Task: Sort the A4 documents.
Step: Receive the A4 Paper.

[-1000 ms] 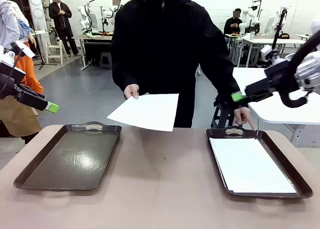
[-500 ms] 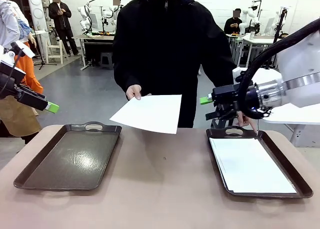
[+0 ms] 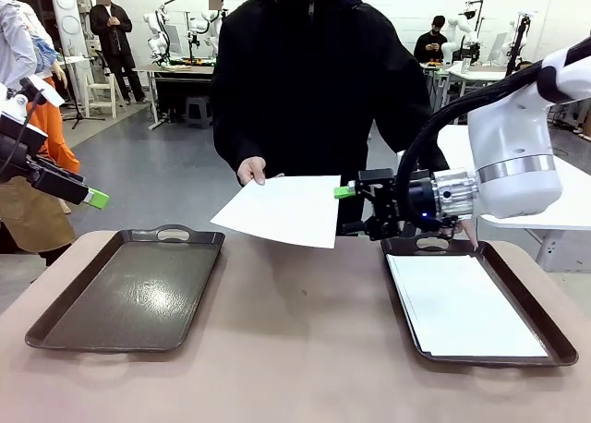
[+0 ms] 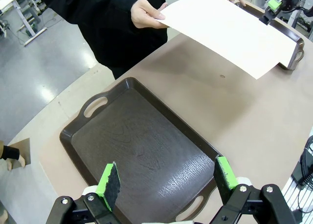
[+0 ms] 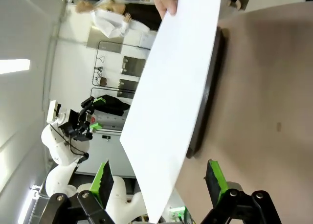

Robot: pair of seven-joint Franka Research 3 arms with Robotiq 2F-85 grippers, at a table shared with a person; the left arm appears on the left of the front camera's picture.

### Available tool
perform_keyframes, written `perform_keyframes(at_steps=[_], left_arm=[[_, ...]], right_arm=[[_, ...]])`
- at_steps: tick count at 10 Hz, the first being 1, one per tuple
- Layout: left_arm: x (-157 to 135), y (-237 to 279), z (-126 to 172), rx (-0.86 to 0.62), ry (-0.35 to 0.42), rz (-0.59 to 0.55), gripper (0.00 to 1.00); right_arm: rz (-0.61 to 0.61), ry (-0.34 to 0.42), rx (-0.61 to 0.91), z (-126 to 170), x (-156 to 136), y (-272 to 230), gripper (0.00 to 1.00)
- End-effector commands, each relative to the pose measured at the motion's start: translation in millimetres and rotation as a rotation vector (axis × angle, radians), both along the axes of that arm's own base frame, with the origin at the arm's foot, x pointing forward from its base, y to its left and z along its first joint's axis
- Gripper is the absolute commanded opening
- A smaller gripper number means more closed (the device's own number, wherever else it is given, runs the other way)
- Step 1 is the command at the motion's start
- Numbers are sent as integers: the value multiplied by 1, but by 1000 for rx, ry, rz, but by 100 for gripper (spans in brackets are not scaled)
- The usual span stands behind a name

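While the person at the far side of the worktop (image 3: 295,349) holds one white sheet (image 3: 282,209) out over its far edge, pinched at its far left corner by a hand (image 3: 250,171), the right tool (image 3: 349,211) sits level just beside the sheet's right edge, pointing left. One green pad (image 3: 343,192) shows at its tip, level with the paper's edge, and from here I cannot tell whether the fingers touch the paper. More white sheets (image 3: 462,305) lie flat in the right tray (image 3: 545,321). The left tray (image 3: 129,289) is dark and bare, and the left tool (image 3: 92,199) hangs well out to the left, above the worktop's corner.

From the left wrist, that tool's fingers (image 4: 110,181) stand spread wide apart above the near end of the dark tray (image 4: 142,150), gripping nothing. The held sheet (image 4: 230,31) floats farther off, with the hand (image 4: 146,13) at its corner.

From the right wrist, the tool (image 5: 159,182) is spread wide, and the sheet's (image 5: 173,97) near corner reaches down between the two green pads (image 5: 103,180), touching neither.
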State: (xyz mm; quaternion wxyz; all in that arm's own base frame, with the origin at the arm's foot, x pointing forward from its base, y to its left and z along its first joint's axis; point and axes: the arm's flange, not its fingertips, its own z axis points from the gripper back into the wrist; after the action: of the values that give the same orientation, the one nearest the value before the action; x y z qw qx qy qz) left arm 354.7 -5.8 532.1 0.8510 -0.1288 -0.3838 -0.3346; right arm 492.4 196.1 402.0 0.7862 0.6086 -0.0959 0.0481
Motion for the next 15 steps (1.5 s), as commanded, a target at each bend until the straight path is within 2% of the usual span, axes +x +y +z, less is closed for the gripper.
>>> perform_keyframes(at_steps=[1, 5, 8, 9, 10, 11, 12, 13, 14, 15], left_arm=[[1, 1, -1, -5, 0, -2, 100], [1, 1, -1, -5, 0, -2, 100], [1, 1, -1, -5, 0, -2, 100], [1, 1, -1, -5, 0, -2, 100], [1, 1, -1, -5, 0, -2, 100], [1, 1, -1, -5, 0, -2, 100], [1, 1, -1, -5, 0, -2, 100], [1, 1, -1, -5, 0, -2, 100], [1, 1, -1, -5, 0, -2, 100], [1, 1, -1, -5, 0, -2, 100]], right_arm=[[-44, 29, 53, -10, 11, 19, 100], [-81, 48, 141, -22, 20, 30, 100], [-82, 14, 127, -25, 23, 30, 97], [-75, 5, 114, -25, 24, 30, 82], [-69, 3, 113, -24, 25, 30, 79], [-67, 4, 113, -24, 27, 31, 64], [-66, 4, 113, -24, 28, 30, 61], [-71, 6, 114, -24, 30, 28, 45], [-74, 6, 113, -24, 32, 27, 43], [-75, 15, 114, -26, 33, 25, 27]])
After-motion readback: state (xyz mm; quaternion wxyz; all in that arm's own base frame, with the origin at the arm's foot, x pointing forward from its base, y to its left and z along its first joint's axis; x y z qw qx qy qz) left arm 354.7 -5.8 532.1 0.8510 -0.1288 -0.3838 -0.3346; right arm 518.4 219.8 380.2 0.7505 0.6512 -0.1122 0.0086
